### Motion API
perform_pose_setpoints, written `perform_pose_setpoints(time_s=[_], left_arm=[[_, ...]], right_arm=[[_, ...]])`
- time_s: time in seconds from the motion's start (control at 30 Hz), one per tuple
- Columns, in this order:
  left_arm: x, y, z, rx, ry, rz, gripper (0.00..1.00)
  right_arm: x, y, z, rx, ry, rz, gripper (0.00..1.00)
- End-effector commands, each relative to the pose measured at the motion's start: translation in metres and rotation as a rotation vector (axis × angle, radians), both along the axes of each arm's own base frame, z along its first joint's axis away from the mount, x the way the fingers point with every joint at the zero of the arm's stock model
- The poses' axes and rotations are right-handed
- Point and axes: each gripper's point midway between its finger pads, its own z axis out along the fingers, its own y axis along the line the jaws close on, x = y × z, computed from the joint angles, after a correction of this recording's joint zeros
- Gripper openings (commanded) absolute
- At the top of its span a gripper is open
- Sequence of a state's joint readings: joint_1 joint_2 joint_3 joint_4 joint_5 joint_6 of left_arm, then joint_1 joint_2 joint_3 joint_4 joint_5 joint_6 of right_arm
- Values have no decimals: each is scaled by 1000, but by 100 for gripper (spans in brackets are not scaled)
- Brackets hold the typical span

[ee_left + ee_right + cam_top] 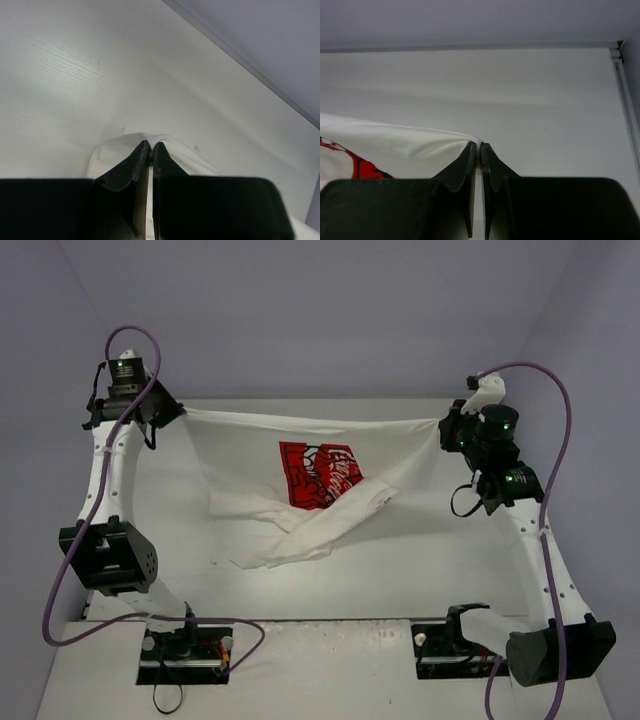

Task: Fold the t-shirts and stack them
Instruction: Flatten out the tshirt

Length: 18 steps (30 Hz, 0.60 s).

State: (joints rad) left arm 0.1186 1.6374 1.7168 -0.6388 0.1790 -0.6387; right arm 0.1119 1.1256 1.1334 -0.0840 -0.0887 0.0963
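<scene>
A white t-shirt (250, 455) with a red line-art graphic (320, 473) hangs stretched between my two grippers at the far side of the table, its lower part crumpled on the tabletop. My left gripper (180, 412) is shut on its far left edge; white fabric (150, 138) bunches at the fingertips in the left wrist view. My right gripper (442, 427) is shut on the far right edge; the taut hem (420, 142) runs to the fingertips in the right wrist view, with a bit of red print (355, 162) at the left.
The white table (430, 560) is walled by pale purple panels. The back wall (330, 330) stands just beyond the stretched shirt edge. The arm bases (185, 650) sit at the near edge.
</scene>
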Motion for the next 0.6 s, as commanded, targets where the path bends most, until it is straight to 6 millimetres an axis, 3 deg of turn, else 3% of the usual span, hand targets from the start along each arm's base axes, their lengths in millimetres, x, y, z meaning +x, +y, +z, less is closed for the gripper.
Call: perform_pose_setpoints(time_s=[0.0, 0.1, 0.17, 0.23, 0.27, 0.3, 0.33, 0.4, 0.43, 0.47, 0.5, 0.57], left_arm=[[-13, -5, 124, 30, -303, -62, 0], [1, -10, 182, 22, -439, -92, 0], [16, -15, 203, -9, -493, -118, 0], [46, -21, 209, -74, -519, -148, 0], [46, -27, 233, -94, -582, -177, 0], [58, -27, 226, -124, -571, -175, 0], [56, -34, 251, -141, -645, -206, 0], [39, -39, 286, -127, -746, -236, 0], [31, -39, 297, -111, -778, -240, 0], [14, -40, 315, -75, -828, -244, 0], [10, -37, 318, -54, -840, -232, 0], [-17, -31, 339, 3, -894, -215, 0]], right_arm=[[-1, 5, 123, -14, -295, 69, 0], [24, 13, 158, -36, -348, 108, 0], [49, 15, 182, -88, -395, 130, 0], [78, 18, 211, -116, -454, 132, 0], [86, 19, 222, -123, -478, 136, 0], [96, 21, 237, -125, -513, 140, 0], [106, 24, 257, -121, -561, 149, 0], [106, 30, 287, -118, -636, 179, 0], [110, 32, 283, -116, -627, 181, 0], [98, 33, 301, -119, -673, 194, 0], [93, 34, 306, -132, -688, 204, 0], [76, 31, 314, -170, -708, 198, 0]])
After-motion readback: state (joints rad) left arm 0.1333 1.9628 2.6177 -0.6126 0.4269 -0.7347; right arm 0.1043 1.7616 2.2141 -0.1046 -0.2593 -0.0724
